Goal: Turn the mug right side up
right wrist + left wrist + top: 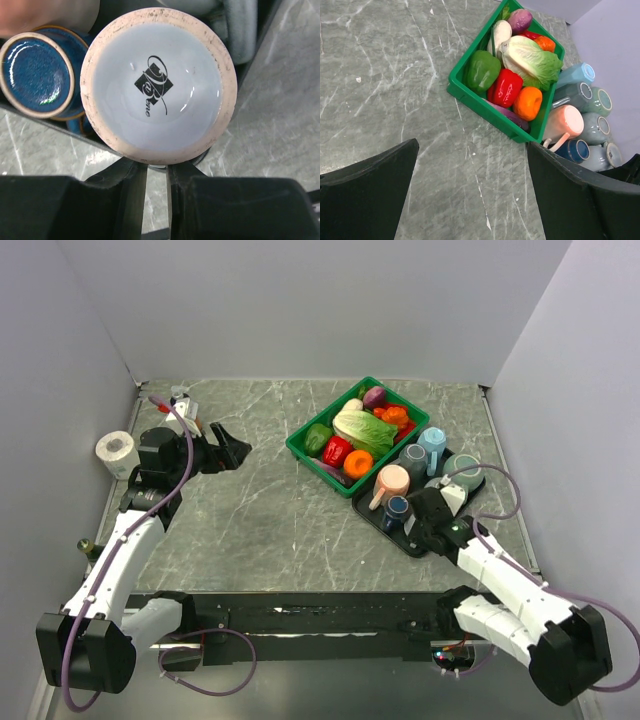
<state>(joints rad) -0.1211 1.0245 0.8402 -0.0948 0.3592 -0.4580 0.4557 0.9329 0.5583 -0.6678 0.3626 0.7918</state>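
Mug (157, 85) upside down in black tray (414, 546), base up, packed beside blue cup (35, 75). Right gripper (157, 176) narrow at mug's near edge — handle pinched or not, cannot tell. Left gripper (228, 450) wide, hovering well apart. Risks: glazed mug slipping from thin pinch, swinging into neighbours on flip. Grey marbled table (260, 510), hard — drop likely chips. Plain pale walls close round

Item 1, left arm (120, 550): white shell links, black joint housings, black block at the base. A purple cable (189, 455) is strung along it. The left end effector (232, 445) has two broad matte-black fingers (365, 200).

Item 2, right arm (500, 575): same white links and black joints, with a matching cable (512, 490). The right end effector (156, 200) has an angular black housing and black fingers.
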